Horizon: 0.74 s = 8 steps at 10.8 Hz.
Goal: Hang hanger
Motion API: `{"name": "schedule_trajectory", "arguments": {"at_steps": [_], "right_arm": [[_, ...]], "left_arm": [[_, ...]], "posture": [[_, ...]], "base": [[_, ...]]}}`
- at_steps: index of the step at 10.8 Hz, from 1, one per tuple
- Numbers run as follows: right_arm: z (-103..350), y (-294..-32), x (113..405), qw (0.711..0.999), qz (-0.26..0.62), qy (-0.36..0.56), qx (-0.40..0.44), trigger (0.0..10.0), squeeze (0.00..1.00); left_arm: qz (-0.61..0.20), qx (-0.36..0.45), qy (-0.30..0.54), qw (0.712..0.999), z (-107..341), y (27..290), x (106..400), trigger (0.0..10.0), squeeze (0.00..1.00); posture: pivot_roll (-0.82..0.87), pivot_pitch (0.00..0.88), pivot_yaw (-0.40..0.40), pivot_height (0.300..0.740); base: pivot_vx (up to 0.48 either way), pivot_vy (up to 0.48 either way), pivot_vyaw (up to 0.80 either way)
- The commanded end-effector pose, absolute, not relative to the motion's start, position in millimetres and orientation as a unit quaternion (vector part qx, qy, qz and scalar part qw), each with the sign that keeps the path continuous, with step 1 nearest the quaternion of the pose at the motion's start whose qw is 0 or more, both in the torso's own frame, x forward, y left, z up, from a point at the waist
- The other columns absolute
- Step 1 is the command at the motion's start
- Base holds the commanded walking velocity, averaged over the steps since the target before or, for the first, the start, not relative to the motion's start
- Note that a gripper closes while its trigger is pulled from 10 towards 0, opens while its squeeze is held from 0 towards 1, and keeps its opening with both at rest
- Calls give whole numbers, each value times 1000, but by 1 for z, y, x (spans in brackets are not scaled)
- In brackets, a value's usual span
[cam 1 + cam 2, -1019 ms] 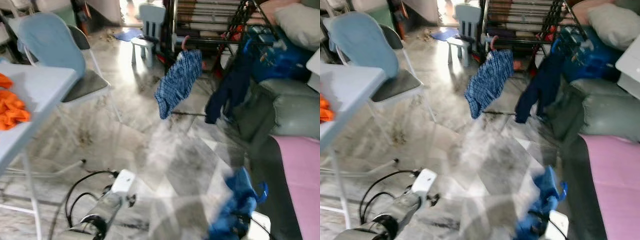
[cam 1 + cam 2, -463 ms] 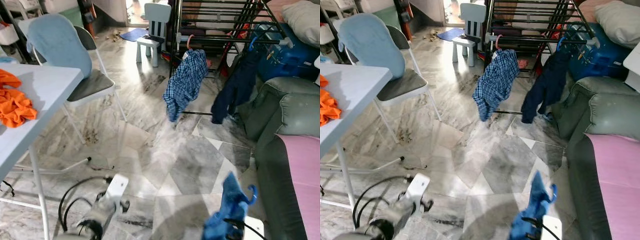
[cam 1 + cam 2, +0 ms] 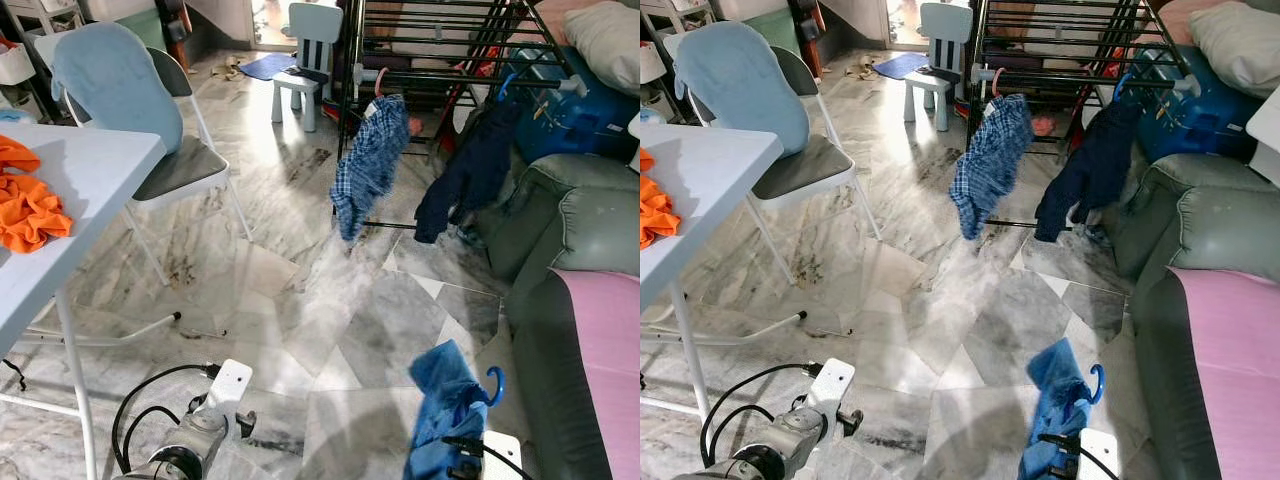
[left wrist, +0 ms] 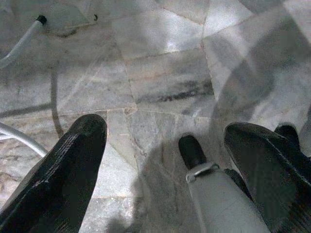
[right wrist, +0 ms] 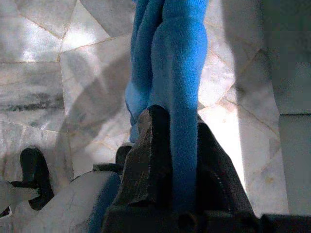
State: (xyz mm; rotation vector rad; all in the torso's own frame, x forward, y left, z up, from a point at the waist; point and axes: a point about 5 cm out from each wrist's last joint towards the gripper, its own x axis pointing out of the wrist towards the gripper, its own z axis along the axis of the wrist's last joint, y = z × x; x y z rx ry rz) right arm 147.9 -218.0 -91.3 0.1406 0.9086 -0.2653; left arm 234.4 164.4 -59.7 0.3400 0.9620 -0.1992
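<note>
Carrying a limp blue garment on its blue plastic hanger
Right gripper clenches soft, light cloth; better hold: rigid hook. Left gripper released, idle.

1. I see the hanger low on my right: a blue plastic hook curving out beside a bright blue garment draped on it.
2. The garment hangs bunched and crumpled, above the marble floor and just beside the sofa's edge.
3. My right claw holds it: in the wrist view the blue cloth runs pinched between the two black fingers.
4. The black drying rack stands well apart, across the floor ahead.
5. On the rack's front rail hang a blue plaid shirt on a pink hook and a dark navy garment, both dangling toward the floor.
</note>
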Motion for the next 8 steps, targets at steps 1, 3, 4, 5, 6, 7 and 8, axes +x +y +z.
{"name": "schedule_trajectory", "arguments": {"at_steps": [1, 3, 4, 5, 6, 7, 8], "right_arm": [[-92, -218, 147, 886, -126, 441, 71, 10000, 0], [-92, -219, 146, 883, -133, 443, 80, 10000, 0], [-92, -218, 146, 883, -130, 445, 75, 10000, 0], [-92, -217, 148, 884, -130, 443, 77, 10000, 0], [-92, -217, 149, 884, -130, 442, 78, 10000, 0], [-91, -218, 151, 885, -132, 439, 80, 10000, 0], [-90, -218, 152, 886, -133, 437, 81, 10000, 0]], "left_arm": [[-92, 165, 468, 863, -62, 166, 231, 10000, 0], [-58, 182, 476, 858, -62, 181, 229, 10000, 0], [-57, 179, 485, 854, -63, 183, 226, 10000, 0], [-60, 180, 494, 849, -66, 184, 222, 10000, 0], [-54, 175, 491, 852, -66, 185, 222, 10000, 0], [-45, 172, 487, 855, -64, 185, 225, 10000, 0], [-42, 171, 487, 856, -64, 186, 225, 10000, 0]], "posture": [[37, 0, -35, 740], [35, 0, -37, 740], [36, 0, -39, 740], [37, 0, -40, 740], [40, 0, -42, 740], [43, 0, -44, 740], [47, 0, -46, 740]], "base": [[0, 0, 0], [0, 0, 0], [0, 0, 0], [0, 0, 0], [0, 0, 0], [0, 0, 0], [0, 0, 0]]}}
